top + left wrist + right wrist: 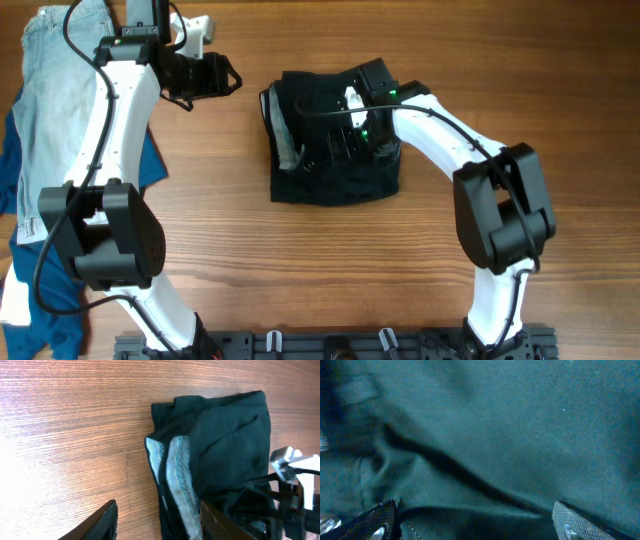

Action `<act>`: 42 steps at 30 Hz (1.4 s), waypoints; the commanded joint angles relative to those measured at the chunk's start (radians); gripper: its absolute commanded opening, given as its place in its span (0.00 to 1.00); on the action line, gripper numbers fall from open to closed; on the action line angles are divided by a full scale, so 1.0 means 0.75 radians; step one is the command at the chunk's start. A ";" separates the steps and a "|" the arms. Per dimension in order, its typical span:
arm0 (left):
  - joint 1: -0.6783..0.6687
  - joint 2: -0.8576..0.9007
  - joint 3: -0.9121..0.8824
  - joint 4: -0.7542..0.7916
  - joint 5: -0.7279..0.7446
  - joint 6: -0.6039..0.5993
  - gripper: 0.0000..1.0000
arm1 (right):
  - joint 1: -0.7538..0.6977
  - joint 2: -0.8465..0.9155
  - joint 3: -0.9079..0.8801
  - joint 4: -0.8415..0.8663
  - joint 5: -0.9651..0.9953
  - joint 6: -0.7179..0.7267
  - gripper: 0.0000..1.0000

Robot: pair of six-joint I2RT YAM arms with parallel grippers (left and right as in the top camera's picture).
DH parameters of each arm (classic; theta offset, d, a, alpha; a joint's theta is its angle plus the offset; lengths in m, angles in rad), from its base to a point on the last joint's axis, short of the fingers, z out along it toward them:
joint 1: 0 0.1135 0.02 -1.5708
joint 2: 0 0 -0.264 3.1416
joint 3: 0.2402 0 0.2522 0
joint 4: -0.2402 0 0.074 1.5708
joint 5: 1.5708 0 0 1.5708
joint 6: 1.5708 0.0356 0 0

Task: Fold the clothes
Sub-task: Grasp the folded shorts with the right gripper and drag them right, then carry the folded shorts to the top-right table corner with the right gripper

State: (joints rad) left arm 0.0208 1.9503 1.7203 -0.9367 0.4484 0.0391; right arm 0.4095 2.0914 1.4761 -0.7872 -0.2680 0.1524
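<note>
The black shorts (335, 175) lie folded into a compact bundle at the table's middle, with a pale inner lining showing at the left edge (177, 475). My right gripper (345, 135) is open and pressed down on top of the bundle; its wrist view is filled with dark fabric (510, 430) and a raised fold lies between the spread fingers (475, 520). My left gripper (222, 77) is open and empty, hovering over bare wood to the left of the shorts; its fingers (157, 522) frame the bundle's left edge.
Pale blue denim shorts (55, 110) and a deep blue garment (150, 165) lie at the table's left side, under the left arm. Bare wood (300, 270) surrounds the bundle.
</note>
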 commanded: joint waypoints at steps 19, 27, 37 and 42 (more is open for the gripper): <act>0.001 -0.005 0.001 0.032 -0.021 0.006 0.58 | -0.883 0.057 0.019 0.221 0.031 0.153 1.00; 0.001 -0.005 0.001 0.031 -0.021 0.006 0.59 | -1.017 -0.189 0.305 -0.173 -0.124 0.205 1.00; 0.001 -0.005 0.001 0.006 -0.021 0.006 0.60 | -0.781 -0.344 0.146 -0.531 0.080 0.451 0.99; 0.001 -0.005 0.001 0.002 -0.022 0.006 0.60 | -0.674 -0.344 -0.110 -0.325 0.141 0.325 0.89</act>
State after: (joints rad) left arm 0.0208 1.9503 1.7203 -0.9363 0.4374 0.0391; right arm -0.1421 1.8183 1.4784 -1.0939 -0.2264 0.4507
